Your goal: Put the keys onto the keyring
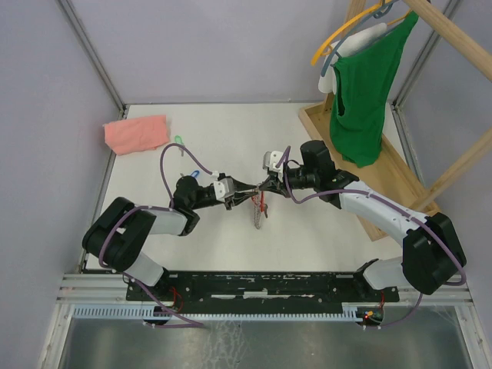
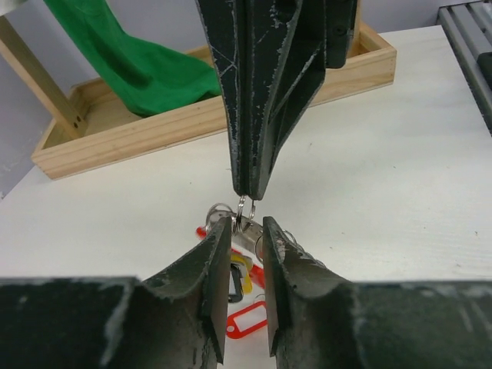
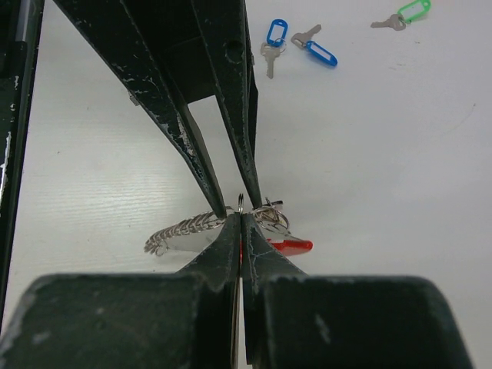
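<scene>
Item: grey metal keyring strip with red band [image 3: 184, 229], one small loop [image 3: 241, 201] pinched in the shut right hand [image 3: 241, 217]; left hand [image 2: 246, 227] part-open, empty, straddling that loop; risk: an off-centre close twists the loop free.

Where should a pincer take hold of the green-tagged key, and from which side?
Grip the green tag across its narrow width, probably straight down from above. The key lies flat on the table, so its thin blade offers little to pinch, and the tag lies apart from the blue-tagged keys.
</scene>
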`<state>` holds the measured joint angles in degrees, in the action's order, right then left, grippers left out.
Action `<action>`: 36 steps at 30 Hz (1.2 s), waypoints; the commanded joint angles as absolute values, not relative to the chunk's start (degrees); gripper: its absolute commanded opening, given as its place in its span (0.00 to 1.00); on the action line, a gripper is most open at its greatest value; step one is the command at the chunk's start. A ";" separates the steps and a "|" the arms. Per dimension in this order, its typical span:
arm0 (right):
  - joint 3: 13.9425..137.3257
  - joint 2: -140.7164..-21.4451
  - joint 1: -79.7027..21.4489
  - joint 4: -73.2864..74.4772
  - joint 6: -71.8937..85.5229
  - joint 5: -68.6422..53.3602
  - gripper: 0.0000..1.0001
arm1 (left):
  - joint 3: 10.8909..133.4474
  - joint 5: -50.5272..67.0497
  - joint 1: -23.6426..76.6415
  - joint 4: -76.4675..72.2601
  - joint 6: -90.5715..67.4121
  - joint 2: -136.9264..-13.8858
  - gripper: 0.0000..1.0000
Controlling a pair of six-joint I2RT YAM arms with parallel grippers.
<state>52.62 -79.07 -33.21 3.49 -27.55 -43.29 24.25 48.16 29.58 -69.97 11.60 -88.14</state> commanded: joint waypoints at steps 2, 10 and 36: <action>52.94 -78.42 -33.05 1.09 -29.17 -46.26 0.01 | 26.36 50.75 29.21 -70.39 14.80 -88.60 0.23; 52.55 -77.85 -33.10 2.41 -30.52 -46.43 0.01 | 27.07 52.12 29.27 -66.35 16.01 -85.82 0.03; 40.05 -70.92 -35.72 -12.19 -37.30 -41.32 0.45 | 35.48 26.77 38.92 -17.01 40.33 -67.06 0.03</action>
